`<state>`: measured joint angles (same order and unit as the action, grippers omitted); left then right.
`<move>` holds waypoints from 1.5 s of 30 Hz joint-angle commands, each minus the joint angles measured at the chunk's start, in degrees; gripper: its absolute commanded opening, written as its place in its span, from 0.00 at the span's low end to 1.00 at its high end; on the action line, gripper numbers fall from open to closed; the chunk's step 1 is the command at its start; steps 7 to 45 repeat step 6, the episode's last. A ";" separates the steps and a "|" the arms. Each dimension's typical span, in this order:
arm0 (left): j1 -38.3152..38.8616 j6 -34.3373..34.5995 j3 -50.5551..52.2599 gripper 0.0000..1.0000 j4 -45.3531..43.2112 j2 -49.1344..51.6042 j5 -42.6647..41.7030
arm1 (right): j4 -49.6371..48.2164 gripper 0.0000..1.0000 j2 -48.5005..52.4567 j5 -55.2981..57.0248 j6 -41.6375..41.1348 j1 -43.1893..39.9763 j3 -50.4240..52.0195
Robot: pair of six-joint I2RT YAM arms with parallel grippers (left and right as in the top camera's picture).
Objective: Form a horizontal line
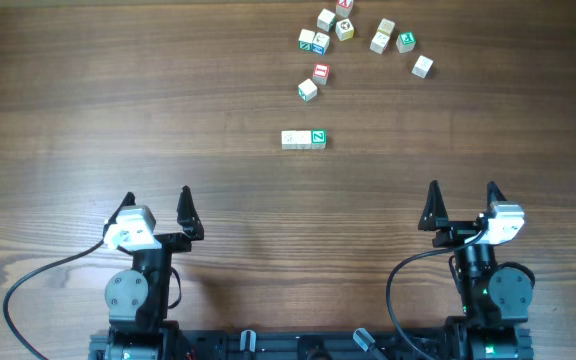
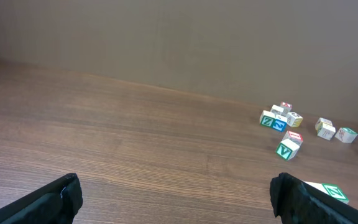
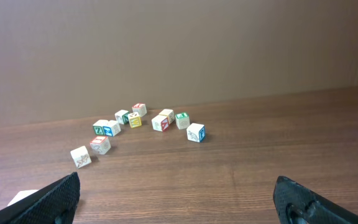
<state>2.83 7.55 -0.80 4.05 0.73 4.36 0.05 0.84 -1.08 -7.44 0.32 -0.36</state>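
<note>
The horizontal line (image 1: 303, 140) is a short row of pale wooden cubes touching side by side in the middle of the table, the right one green-marked on top. Its right end shows in the left wrist view (image 2: 331, 191) behind my finger, and its left end at the edge of the right wrist view (image 3: 22, 198). My left gripper (image 1: 156, 213) is open and empty near the front left, well short of the row. My right gripper (image 1: 462, 206) is open and empty near the front right.
Several loose letter cubes lie scattered at the back right (image 1: 348, 30), with two nearer ones, a red-marked cube (image 1: 320, 72) and a green-marked cube (image 1: 307, 90), just behind the row. They also show in the left wrist view (image 2: 288, 148) and the right wrist view (image 3: 135, 119).
</note>
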 commanded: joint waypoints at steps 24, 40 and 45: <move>-0.44 -1.16 0.46 1.00 -0.20 -0.52 -1.09 | -0.17 1.00 -0.42 -0.74 -0.22 -0.20 0.07; -0.44 -1.16 0.46 1.00 -0.20 -0.52 -1.09 | -0.17 1.00 -0.42 -0.74 -0.22 -0.20 0.07; -0.44 -1.16 0.46 1.00 -0.20 -0.52 -1.09 | -0.17 1.00 -0.42 -0.74 -0.22 -0.20 0.07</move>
